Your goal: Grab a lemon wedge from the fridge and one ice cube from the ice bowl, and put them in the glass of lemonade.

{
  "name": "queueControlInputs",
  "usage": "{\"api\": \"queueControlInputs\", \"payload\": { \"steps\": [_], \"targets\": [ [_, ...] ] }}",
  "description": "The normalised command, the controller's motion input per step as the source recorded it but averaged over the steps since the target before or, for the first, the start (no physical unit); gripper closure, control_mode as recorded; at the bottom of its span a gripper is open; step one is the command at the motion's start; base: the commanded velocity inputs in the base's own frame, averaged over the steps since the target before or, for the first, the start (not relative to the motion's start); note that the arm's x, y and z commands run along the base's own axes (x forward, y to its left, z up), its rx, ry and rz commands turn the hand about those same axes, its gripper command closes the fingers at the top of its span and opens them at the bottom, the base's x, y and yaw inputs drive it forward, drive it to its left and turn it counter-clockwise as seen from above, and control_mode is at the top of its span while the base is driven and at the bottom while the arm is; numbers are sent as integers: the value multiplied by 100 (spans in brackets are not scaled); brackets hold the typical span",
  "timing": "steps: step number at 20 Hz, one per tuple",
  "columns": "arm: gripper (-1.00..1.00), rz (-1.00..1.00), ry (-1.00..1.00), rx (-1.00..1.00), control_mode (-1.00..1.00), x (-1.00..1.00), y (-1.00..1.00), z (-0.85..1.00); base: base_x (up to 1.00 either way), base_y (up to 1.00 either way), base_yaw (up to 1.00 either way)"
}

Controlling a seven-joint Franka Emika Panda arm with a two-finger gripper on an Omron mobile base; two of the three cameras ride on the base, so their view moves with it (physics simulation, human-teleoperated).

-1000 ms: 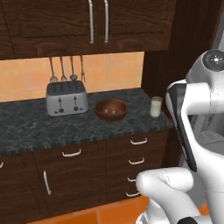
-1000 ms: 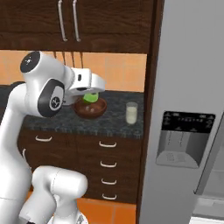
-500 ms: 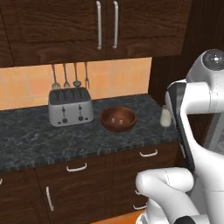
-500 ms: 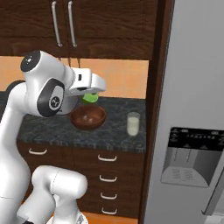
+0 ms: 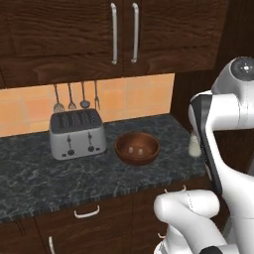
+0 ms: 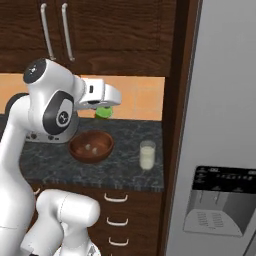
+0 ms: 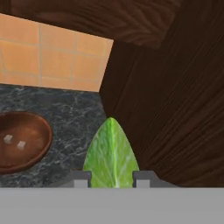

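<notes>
Pincer (image 7: 111,179) tips apparently gripping lemon wedge (image 7: 111,155)

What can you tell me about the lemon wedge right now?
The yellow-green pointed lemon wedge sits clamped between the gripper fingertips, tip pointing away from the hand, its streaked flat face to the hand camera. In the right base view it shows as a small green bit under the hand, held in the air above the dark speckled counter.

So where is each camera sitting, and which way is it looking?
Left base view: behind the arm to its left, facing the toaster and ice bowl; the white arm fills the right side.
Right base view: behind to the right, facing the fridge and glass of lemonade; the arm rises at left.
Hand view: on the hand, looking along the gripper holding the lemon wedge.
All three show the ice bowl.
</notes>
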Motion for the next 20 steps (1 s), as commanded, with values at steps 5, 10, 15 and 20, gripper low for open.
{"api": "queueControlInputs", "payload": {
  "steps": [5, 10, 15, 20],
  "targets": [
    [100, 0, 0, 0, 100, 0, 0, 0, 54, -12, -8],
    [100, 0, 0, 0, 100, 0, 0, 0, 3, -19, -8],
    [100, -13, 30, 3, -100, 5, -37, 0, 0, 0, 0],
    [100, -6, 30, 7, -100, 10, -56, -1, 0, 0, 0]
  ]
}}
